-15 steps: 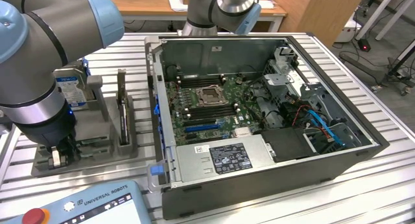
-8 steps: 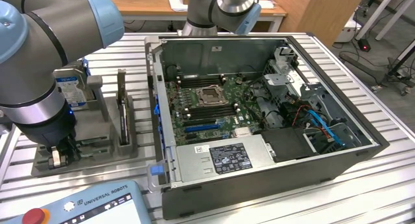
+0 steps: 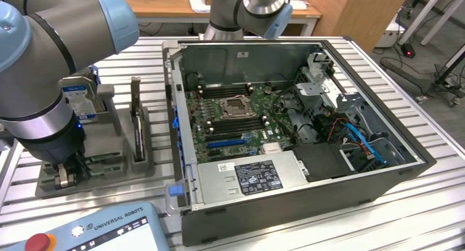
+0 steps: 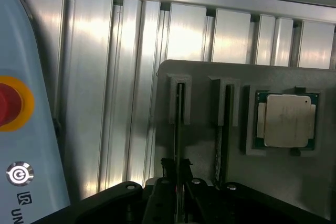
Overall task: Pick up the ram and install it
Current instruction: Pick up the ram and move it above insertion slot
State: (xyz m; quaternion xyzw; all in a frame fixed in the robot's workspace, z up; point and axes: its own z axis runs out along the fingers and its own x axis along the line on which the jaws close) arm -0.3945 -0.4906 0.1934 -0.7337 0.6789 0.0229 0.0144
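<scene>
Clamping is the stage reached: the pincer has its two dark fingers drawn in tight, and from the wrist view they appear closed on the thin edge of the ram, one finger against each face. The ram stands on edge in its narrow slot in the grey holder and has not been lifted clear. So the pick-up looks begun but not finished, and the installing is not yet done.

The holder has several compartments. Just beside the gripped ram, in the neighbouring slot, stands a second stick. Beyond that, a square recess holds the silver processor chip, lying flat. In the exterior view a dark card stands upright in another slot of the holder, on the side towards the computer.

The holder rests on the ribbed metal surface, with the pale blue control tablet and its red button close by.

Further off sits the open computer case. Inside lies the green motherboard, its dark memory slots beside the central socket. Whether any slot is already filled I cannot tell.
</scene>
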